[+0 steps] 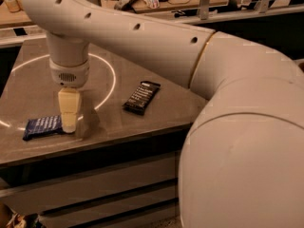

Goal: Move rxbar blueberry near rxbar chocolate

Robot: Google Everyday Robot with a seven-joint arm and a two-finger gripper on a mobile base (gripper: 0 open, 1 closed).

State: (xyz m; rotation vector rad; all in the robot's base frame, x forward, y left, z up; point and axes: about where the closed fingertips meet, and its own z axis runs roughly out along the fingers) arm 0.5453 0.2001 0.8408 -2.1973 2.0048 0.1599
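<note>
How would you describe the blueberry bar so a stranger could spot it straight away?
Start at the grey table with the white ring on it and look near its front edge, on the picture's left. The rxbar blueberry lies flat there, the robot's hand at its right end. Its wrapper is shiny dark blue, whereas the rxbar chocolate further right is black.

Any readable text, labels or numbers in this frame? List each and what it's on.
rxbar blueberry: pale lettering, too blurred to read.
rxbar chocolate: rows of white lettering, too blurred to read.
gripper, down at the blueberry bar's right-hand end: no text seen.
</note>
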